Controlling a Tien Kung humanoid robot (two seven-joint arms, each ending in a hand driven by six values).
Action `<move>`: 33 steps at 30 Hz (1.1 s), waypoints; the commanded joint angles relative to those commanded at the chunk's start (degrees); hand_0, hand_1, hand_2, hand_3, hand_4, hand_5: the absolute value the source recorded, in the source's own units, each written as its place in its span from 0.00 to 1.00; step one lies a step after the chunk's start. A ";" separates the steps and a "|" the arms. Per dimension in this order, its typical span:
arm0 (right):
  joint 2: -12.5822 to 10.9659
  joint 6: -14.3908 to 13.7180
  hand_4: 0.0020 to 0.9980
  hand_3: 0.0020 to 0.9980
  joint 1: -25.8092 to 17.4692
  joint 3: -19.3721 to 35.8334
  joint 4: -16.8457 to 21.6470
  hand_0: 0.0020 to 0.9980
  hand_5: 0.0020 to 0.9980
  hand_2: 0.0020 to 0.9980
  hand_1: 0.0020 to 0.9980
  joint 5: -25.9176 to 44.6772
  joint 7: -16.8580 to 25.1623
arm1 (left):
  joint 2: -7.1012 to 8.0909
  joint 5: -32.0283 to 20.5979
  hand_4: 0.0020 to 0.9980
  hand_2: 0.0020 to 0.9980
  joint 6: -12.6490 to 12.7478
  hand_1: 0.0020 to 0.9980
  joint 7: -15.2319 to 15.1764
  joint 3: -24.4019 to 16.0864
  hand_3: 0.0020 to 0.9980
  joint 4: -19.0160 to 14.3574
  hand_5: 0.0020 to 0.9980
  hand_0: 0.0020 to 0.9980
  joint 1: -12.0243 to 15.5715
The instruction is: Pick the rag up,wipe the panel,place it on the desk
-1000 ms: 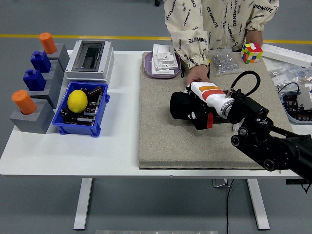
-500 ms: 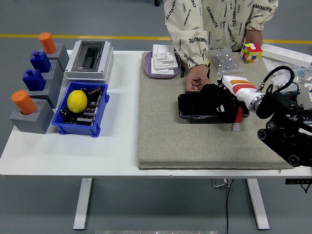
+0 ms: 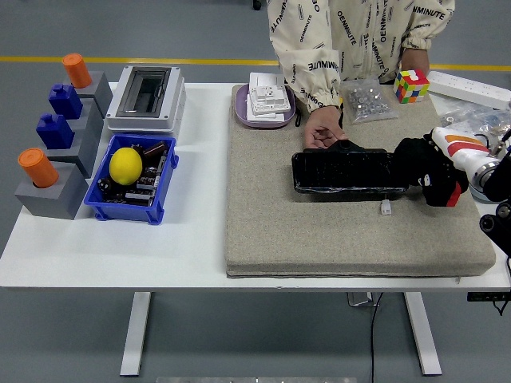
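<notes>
The right robot hand [image 3: 427, 171], clenched on the black rag [image 3: 417, 156], has swept rightward off the panel [image 3: 345, 172]; setting it down on the counter [image 3: 200, 239] likely remains.

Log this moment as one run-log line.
right hand: off panel's right end, shut on rag | panel: flat on mat | person's hand: at panel's far-left corner | left hand: not in view

1. The right hand [image 3: 425, 169] moves just past the right end of the black panel [image 3: 345, 173], above the grey mat [image 3: 319, 231].
2. A person's hand [image 3: 322, 132] touches the panel's far edge.
3. A blue bin [image 3: 164, 187] holds a lemon [image 3: 126, 166] on the tabletop [image 3: 184, 247].
</notes>
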 joint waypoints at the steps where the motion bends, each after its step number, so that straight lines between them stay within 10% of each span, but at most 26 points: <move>1: -0.23 -0.01 0.99 0.42 -0.38 0.63 0.04 0.26 0.03 0.42 0.34 -0.14 -0.05 | -0.02 -0.08 0.59 0.73 -0.03 0.69 -0.05 0.09 0.57 0.00 0.47 0.64 -0.01; 31: -0.65 3.70 1.00 0.45 -3.49 5.26 0.46 0.28 0.08 0.45 0.36 0.42 -2.06 | 0.31 0.00 0.59 0.73 -0.08 0.69 -0.08 0.72 0.57 0.00 0.47 0.64 0.70; 32: -0.68 4.07 1.00 0.50 -3.48 5.34 0.47 0.36 0.33 0.50 0.42 0.46 -2.14 | 0.34 0.06 0.59 0.73 -0.07 0.69 -0.05 0.69 0.57 0.00 0.47 0.64 0.73; 33: -0.74 4.58 1.00 0.50 -3.49 5.46 0.48 0.36 0.33 0.50 0.42 0.55 -2.21 | 0.35 0.18 0.59 0.73 -0.04 0.69 0.01 0.56 0.57 0.00 0.47 0.64 0.78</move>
